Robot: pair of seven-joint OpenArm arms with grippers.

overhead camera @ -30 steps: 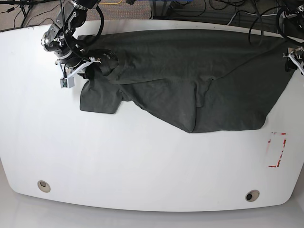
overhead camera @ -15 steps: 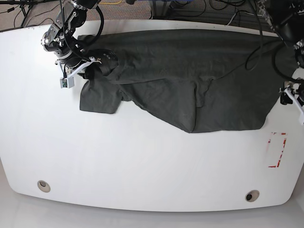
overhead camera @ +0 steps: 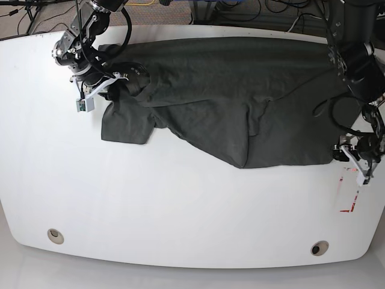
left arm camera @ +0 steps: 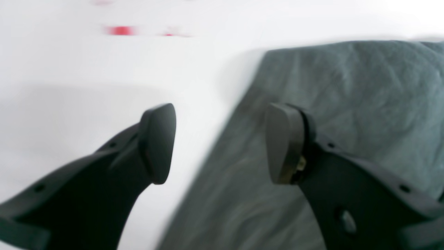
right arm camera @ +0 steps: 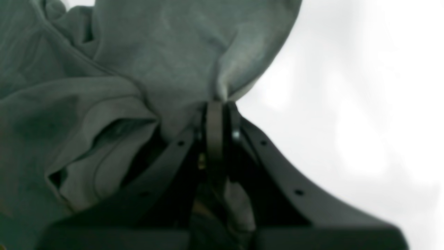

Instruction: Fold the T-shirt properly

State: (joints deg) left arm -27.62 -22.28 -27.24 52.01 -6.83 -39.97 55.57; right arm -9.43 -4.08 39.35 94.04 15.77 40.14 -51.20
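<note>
The T-shirt (overhead camera: 240, 96) lay spread across the far half of the white counter (overhead camera: 180, 211), front side down or up not determinable. Its body ran from the far left to the far right edge, with one loose flap folded toward the middle and ending in a point near the counter's centre. One short sleeve (overhead camera: 125, 123) lay flat at the near left of the garment. No containers were present on the counter.

The right hand (right arm camera: 220, 104) was positioned at the far left of the counter, with its fingers pressed together and clamped on a bunched pleat of the T-shirt (right arm camera: 138, 69) at the shoulder area. In the wrist view the cloth rose from between the fingertips and draped to the left in heavy folds. The right arm reached in from the far left corner, angled down toward the cloth.

The left hand (left arm camera: 220, 142) was positioned low at the near right edge of the garment, its fingers (left arm camera: 158, 142) standing apart with nothing between them. One finger was over bare counter and the other over the T-shirt (left arm camera: 347, 86) hem. The left arm descended along the right edge of the counter.

A red-marked patch (overhead camera: 351, 189) lay beside the left hand. The left wrist view was blurred. Both wrist views cut off most of the garment.
</note>
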